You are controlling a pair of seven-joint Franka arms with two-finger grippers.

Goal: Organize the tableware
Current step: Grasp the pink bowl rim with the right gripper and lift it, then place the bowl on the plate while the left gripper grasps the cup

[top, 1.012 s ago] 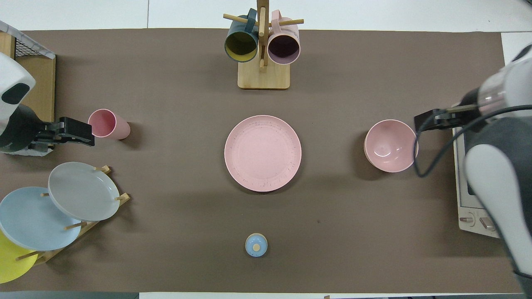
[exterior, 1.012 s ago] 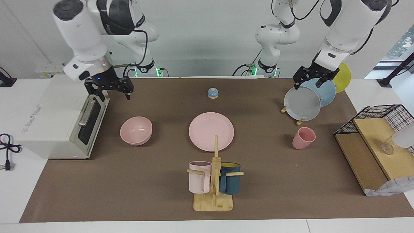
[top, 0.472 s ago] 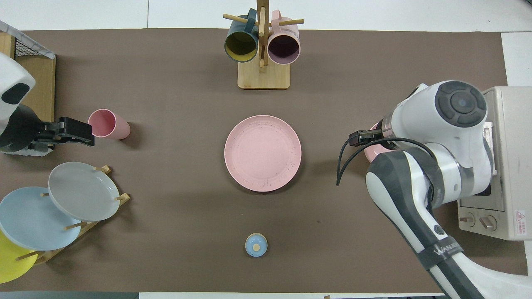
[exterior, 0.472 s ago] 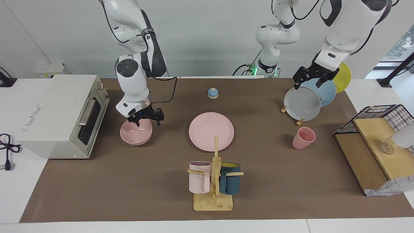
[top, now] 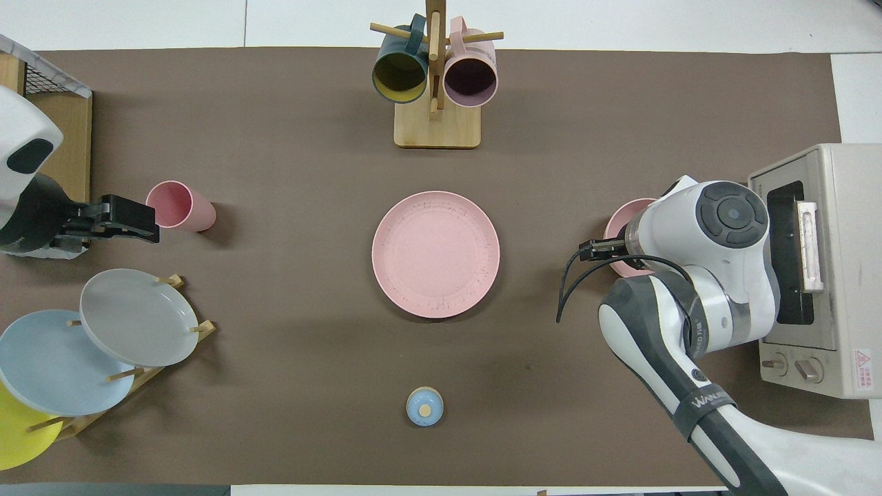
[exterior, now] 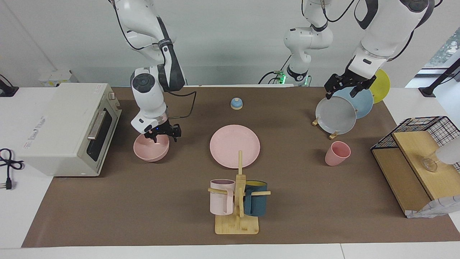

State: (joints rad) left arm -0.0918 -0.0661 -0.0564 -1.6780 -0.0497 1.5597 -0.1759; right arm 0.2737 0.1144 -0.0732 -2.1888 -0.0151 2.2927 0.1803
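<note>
Tableware, matching pink set of three, is sitting on the brown mat covering the desk (exterior: 107,216): plate (exterior: 234,145) lying flat at the middle; bowl (exterior: 151,149) standing upright toward the right arm's end, in front of the toaster oven (exterior: 64,126); cup (exterior: 337,153) standing upright toward the left arm's end, farther from the robots than the plate rack (exterior: 332,135) with its grey, blue and yellow plates. Right end effector (exterior: 161,133) is sitting low at the bowl's rim nearest the plate, fingers apparently straddling that rim; whether they are already pinching it cannot be told, so the bowl is not counted as held. Left end effector (exterior: 345,88) is hanging with fingers spread and holding nothing near the plate rack, its arm waiting. Mug stand (exterior: 237,216) with a pale pink and a dark teal mug is standing farther from the robots than the plate; small blue bell (exterior: 236,103) is sitting nearer to them; wire basket (exterior: 424,129) is resting at the left arm's end. Step in hand, as judged: taking hold of the bowl. Next move is calling for a firm pinch on the rim, a level lift, then a carry toward the plate, likely for stacking; a thin rim grip is risking tilt or slip.
</note>
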